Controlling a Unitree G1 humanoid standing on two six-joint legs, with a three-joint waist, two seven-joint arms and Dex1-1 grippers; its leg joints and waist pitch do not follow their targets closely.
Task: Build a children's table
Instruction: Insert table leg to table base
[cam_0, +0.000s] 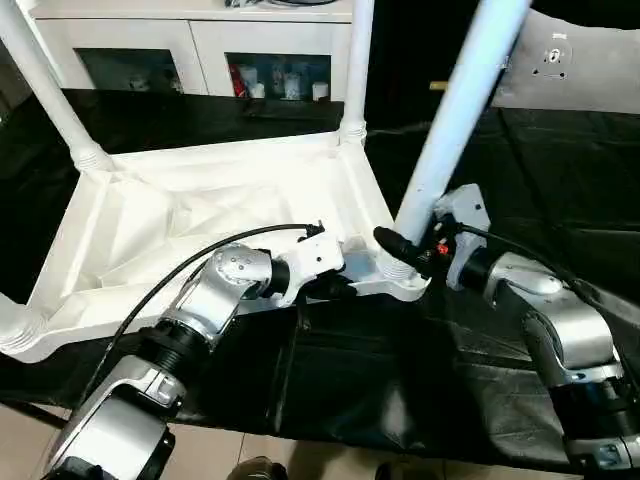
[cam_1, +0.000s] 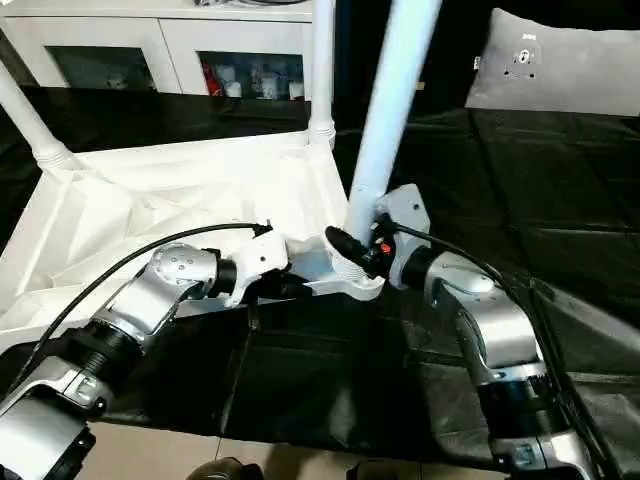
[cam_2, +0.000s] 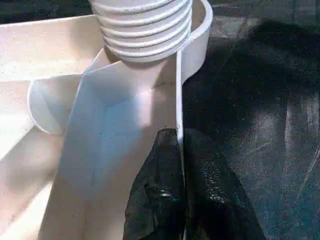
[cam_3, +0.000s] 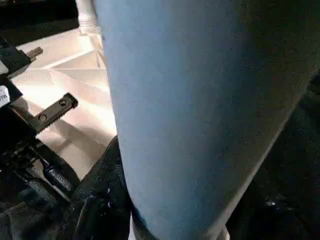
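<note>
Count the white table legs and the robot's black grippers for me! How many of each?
Table legs: 4 – near right, far right, far left, near left
Grippers: 2 – left gripper, right gripper
Total: 6

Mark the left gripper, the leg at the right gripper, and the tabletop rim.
left gripper (cam_2: 180, 150): left wrist view, fingertips pinching the rim
leg (cam_0: 455, 120): left eye view, mid tube
tabletop rim (cam_2: 179, 90): left wrist view, thin edge wall

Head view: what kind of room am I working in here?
Probably an indoor lab or workshop, not a home. The table lies upside down on a large worktable draped in black sheeting, and a white cabinet with glass doors and small items inside stands against the back wall.
</note>
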